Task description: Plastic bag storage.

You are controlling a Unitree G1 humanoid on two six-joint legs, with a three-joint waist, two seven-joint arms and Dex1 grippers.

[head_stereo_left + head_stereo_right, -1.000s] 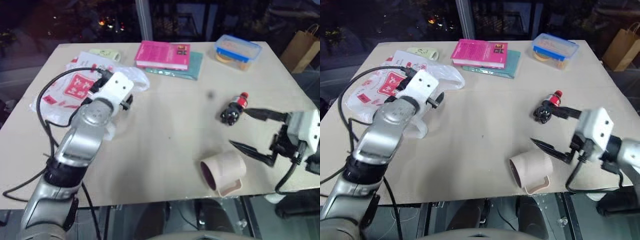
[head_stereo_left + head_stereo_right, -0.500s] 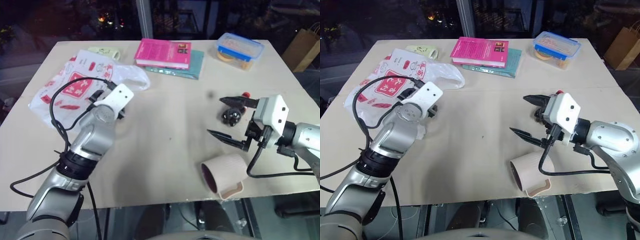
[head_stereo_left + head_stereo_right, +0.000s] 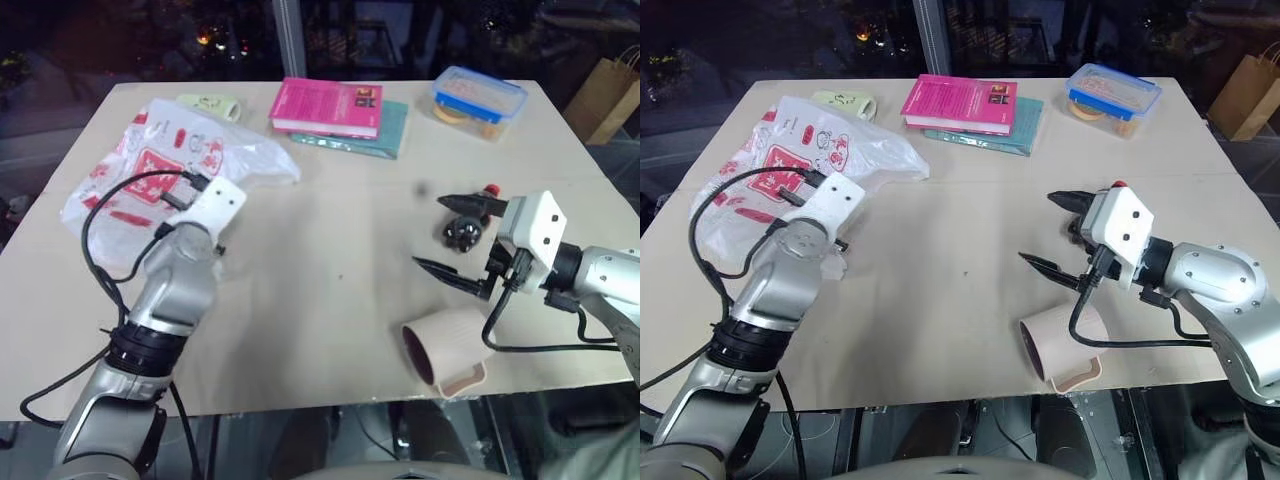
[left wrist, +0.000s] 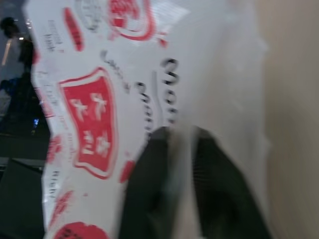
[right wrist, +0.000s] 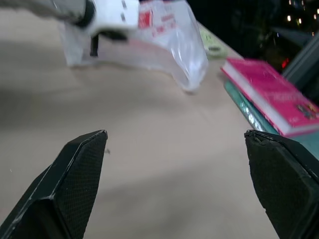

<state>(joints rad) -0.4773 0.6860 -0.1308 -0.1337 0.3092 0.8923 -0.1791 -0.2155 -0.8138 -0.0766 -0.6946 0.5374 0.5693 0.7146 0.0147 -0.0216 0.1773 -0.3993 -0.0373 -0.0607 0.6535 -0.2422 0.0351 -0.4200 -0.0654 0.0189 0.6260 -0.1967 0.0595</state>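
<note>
Two pincers, left pincer (image 4: 182, 164) clamped on plastic bag (image 4: 99, 99), right pincer (image 3: 450, 232) wide.

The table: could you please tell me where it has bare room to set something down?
The widest bare patch of the table lies mid-table, between the plastic bag and the open right claw, below the books. The near edge left of the beige cup is also free. Crowded: the far edge with the books and food box, and the right side around the small black-and-red object.

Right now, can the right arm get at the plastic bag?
Probably yes, with a long reach: the right gripper has open jaws, and only bare table lies between it and the plastic bag, which the left gripper already pinches.
</note>
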